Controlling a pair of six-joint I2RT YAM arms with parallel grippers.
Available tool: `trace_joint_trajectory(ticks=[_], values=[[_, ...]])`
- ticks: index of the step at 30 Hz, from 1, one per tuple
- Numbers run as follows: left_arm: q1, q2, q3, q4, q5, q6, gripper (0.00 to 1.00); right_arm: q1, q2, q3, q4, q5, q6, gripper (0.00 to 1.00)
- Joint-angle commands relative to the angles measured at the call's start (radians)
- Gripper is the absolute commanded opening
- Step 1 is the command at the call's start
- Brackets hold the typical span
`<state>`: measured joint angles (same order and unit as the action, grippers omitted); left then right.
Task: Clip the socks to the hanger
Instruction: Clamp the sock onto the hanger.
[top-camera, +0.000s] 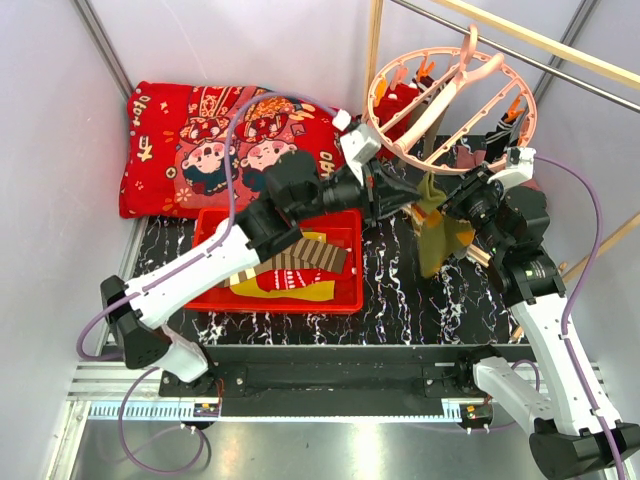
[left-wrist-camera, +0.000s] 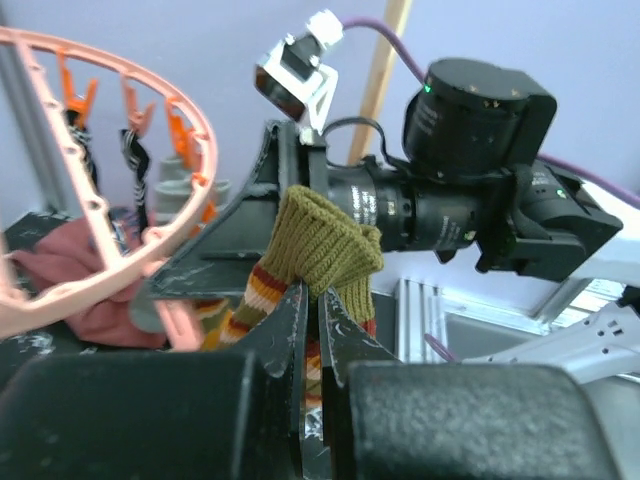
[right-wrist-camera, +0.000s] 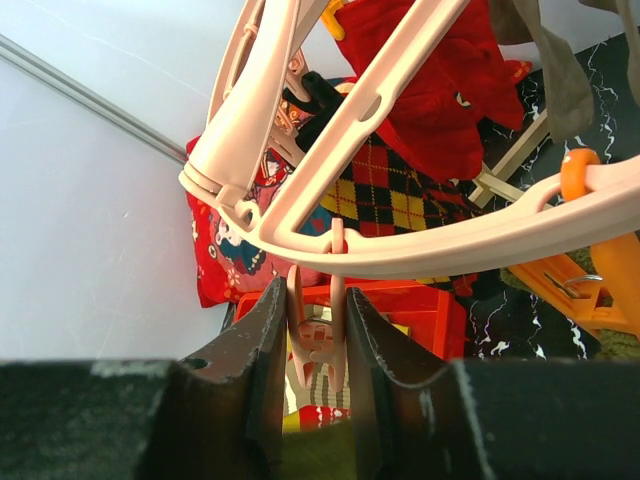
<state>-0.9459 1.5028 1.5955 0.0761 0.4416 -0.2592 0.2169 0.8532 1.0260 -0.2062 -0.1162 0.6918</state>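
Two arms stand at the near edge, the left arm (top-camera: 200, 270) reaching up and inward, the right arm (top-camera: 545, 310) rising on its own side. Between their bases and the far wall runs one table (top-camera: 400, 300), black with white veins.

On the table under the left arm sits one red basket (top-camera: 300, 303). At least two socks lie in it: a striped sock (top-camera: 312, 258) and a yellow sock (top-camera: 290, 287) partly under it.

Further in, the left gripper (left-wrist-camera: 318, 295) is clamped on the cuff of one olive sock (left-wrist-camera: 320, 235), whose striped leg hangs down below the fingers, close in front of the right wrist. The right gripper (right-wrist-camera: 315, 295) is closed around one pink clip (right-wrist-camera: 318, 345), a finger pressing each side of it. That clip dangles from the rim of the hanger (right-wrist-camera: 460, 245).

The hanger, a single pink ring with crossbars, hangs above the far half of the table. An argyle sock (right-wrist-camera: 385, 195) and a red sock (right-wrist-camera: 440, 90) are clipped to it. Three orange clips (left-wrist-camera: 135, 108) show along its rim in the left wrist view.

Behind the basket lies one red printed cushion (top-camera: 190, 140). Wooden poles (top-camera: 373, 40) rise at the back, and pale walls (top-camera: 250, 40) close the space.
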Motion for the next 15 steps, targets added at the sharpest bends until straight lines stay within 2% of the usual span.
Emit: trace_joint_trajectory(ticks=[1, 7, 11, 15], values=[[-0.004, -0.058, -0.133, 0.244, 0.011, -0.081, 0.0, 0.001, 0.0, 0.013, 0.059, 0.006, -0.023, 0.0], [-0.004, -0.044, -0.356, 0.372, -0.021, -0.113, 0.0, 0.001, -0.008, 0.009, 0.06, 0.006, -0.035, 0.0], [0.01, 0.0, -0.419, 0.451, -0.035, -0.132, 0.0, 0.002, -0.009, 0.005, 0.064, 0.001, -0.04, 0.0], [0.051, 0.056, -0.43, 0.505, -0.017, -0.212, 0.0, 0.001, -0.019, 0.005, 0.067, 0.0, -0.047, 0.0]])
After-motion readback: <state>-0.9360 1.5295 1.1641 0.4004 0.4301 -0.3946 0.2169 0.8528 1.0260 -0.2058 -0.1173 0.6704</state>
